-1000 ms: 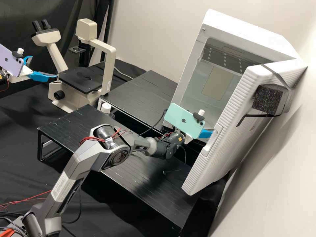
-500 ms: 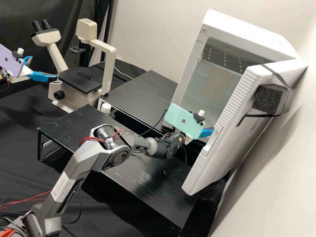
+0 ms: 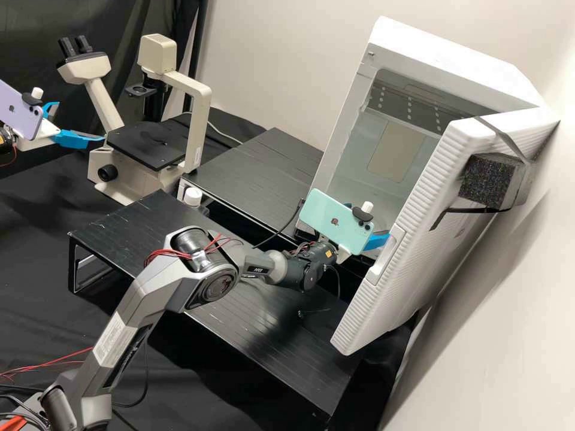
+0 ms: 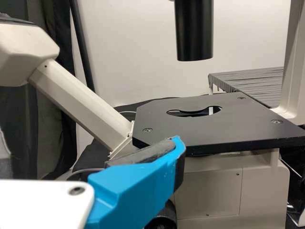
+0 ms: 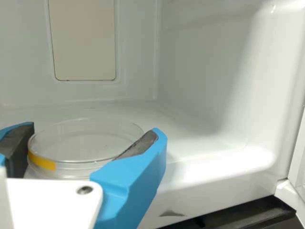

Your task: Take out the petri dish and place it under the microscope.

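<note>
In the high view my left gripper (image 3: 75,136) stands open beside the cream microscope (image 3: 194,111). In the left wrist view, one blue finger of my left gripper (image 4: 176,148) shows before the black stage (image 4: 228,129). My right gripper (image 3: 377,242), in the high view, reaches into the white cabinet (image 3: 353,102), behind its door edge. Seen in the right wrist view, my right gripper (image 5: 95,131) is shut on a clear round petri dish (image 5: 86,138) with a yellow mark, one finger at either side, low over the cabinet floor (image 5: 190,129). The dish's near underside is hidden.
The cabinet's door (image 3: 383,287) stands open on the right, close to the right gripper. Low black platforms (image 3: 257,161) lie between microscope and cabinet. A white-capped bottle (image 3: 193,197) stands by the front platform. A dark objective tube (image 4: 193,33) hangs over the stage.
The right gripper has stayed in place. The left gripper has kept still.
</note>
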